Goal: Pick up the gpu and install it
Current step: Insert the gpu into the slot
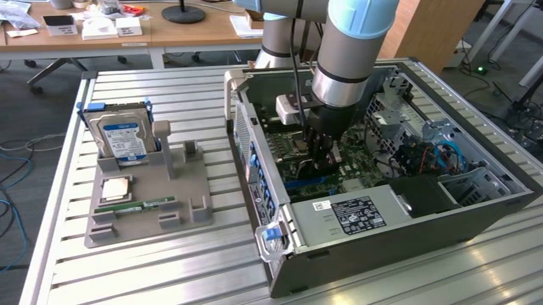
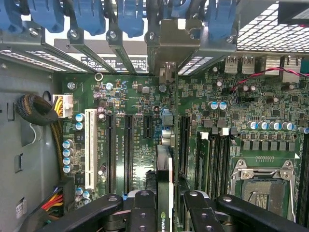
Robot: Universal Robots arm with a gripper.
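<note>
**Between the gripper's fingers: the gpu standing on edge at the motherboard**

Inside the open computer case [image 1: 407, 210] you see the gpu [image 2: 164, 186] standing on edge, loose between the two black fingers [image 2: 145, 212] of the gripper [image 2: 165, 212]. The gripper is opening to let go of the card, one finger beside each flat face; the jaws stand a little further apart than the card is thick. In the wrist view the card shows as a thin dark strip with a green NVIDIA logo near the fingers, running straight away from the camera, so its long axis lies parallel to the rows of expansion slots [image 2: 128, 150] on the motherboard [image 2: 227, 125]. Its far end, where a pale metal bracket [image 2: 166, 72] appears to rise, points toward the rear wall of the case with its row of blue slot retainers [image 2: 130, 14].

Note the relation that matters: the card lies directly under the gripper, its lower edge facing the board, and it sits in line with the slot area between the black slots on one side and the RAM sockets [image 2: 212, 154] on the other. You cannot tell whether the edge connector is already in a slot or just above it.

In the exterior view the arm [image 1: 348, 57] reaches straight down into the case. Well apart, on the exterior view's left, a grey holder [image 1: 149, 203] carries a hard drive [image 1: 123, 140] and a RAM stick [image 1: 136, 206].
</note>
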